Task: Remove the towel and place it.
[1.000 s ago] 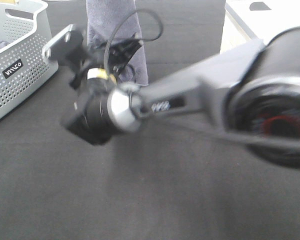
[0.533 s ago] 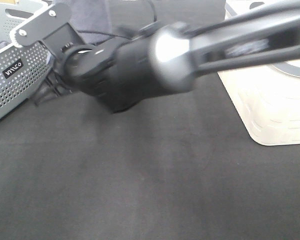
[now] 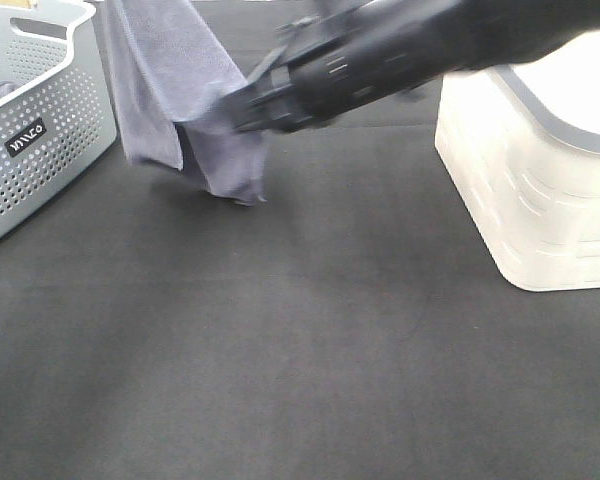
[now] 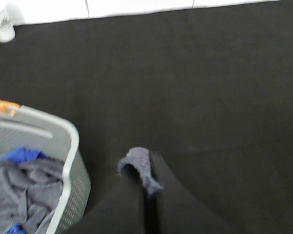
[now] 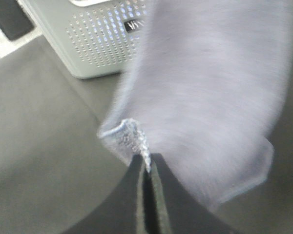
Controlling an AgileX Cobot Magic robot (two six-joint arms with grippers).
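Note:
The towel (image 3: 160, 95), a greyish-lavender cloth, hangs in the air beside the grey basket (image 3: 40, 140), and its low end droops to the black table (image 3: 280, 370). My right gripper (image 3: 236, 114) reaches across from the right and is shut on the towel's edge (image 5: 136, 139). In the right wrist view the cloth (image 5: 215, 87) fills the frame above the closed fingers (image 5: 145, 168). My left gripper (image 4: 145, 181) is shut on a towel corner (image 4: 139, 165) above the table, next to the grey basket (image 4: 71, 161). The left gripper is out of the exterior view.
The grey basket holds more grey and blue cloths (image 4: 24, 190). A white basket (image 3: 540, 180) stands at the right on the table. A white cup (image 4: 2, 24) stands at the table's far edge. The perforated grey basket (image 5: 93, 34) is behind the towel in the right wrist view.
My right arm has swung up and back out of the middle of the view, uncovering the white basket. The towel has shifted left toward the grey basket and hangs spread between both grippers.

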